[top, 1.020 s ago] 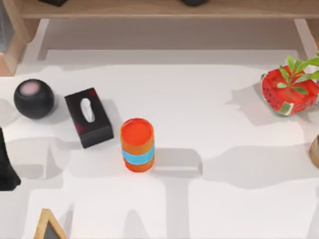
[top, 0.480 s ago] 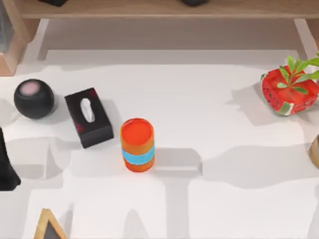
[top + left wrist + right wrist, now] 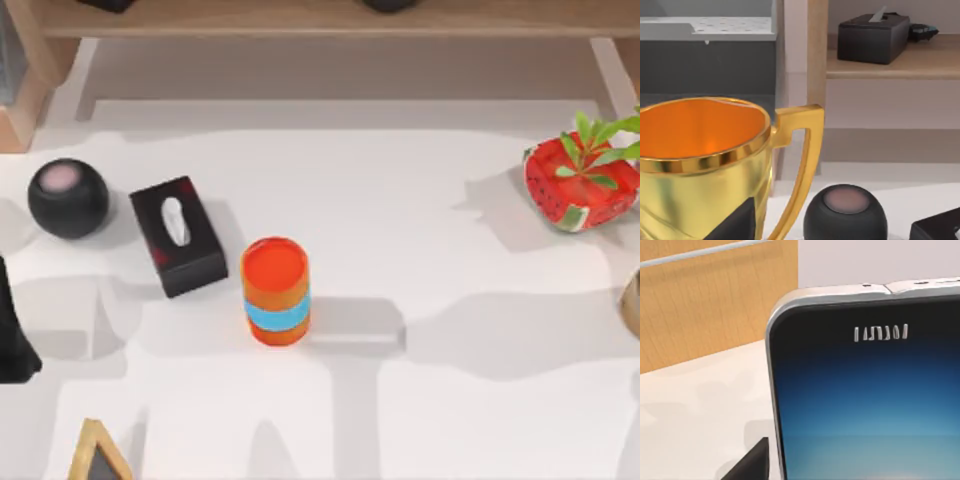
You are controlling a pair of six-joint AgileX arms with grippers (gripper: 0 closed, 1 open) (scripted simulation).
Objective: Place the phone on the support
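The phone [image 3: 865, 405] looms very close in the right wrist view. It has a dark blue screen, a silver-white rim and a row of small slits near its end. A black piece [image 3: 752, 465] sits against its rim, and I cannot tell whether it belongs to my right gripper. At the front left edge of the table, a small wooden wedge with a dark face [image 3: 97, 455] looks like the support.
An orange cylinder with a blue band [image 3: 275, 290] stands mid-table. A black tissue box [image 3: 177, 235] and a black sphere [image 3: 67, 198] lie to its left. A watermelon pot with a plant [image 3: 582, 182] sits far right. A gold trophy [image 3: 705, 165] stands close in the left wrist view. A wooden shelf [image 3: 320, 18] runs along the back.
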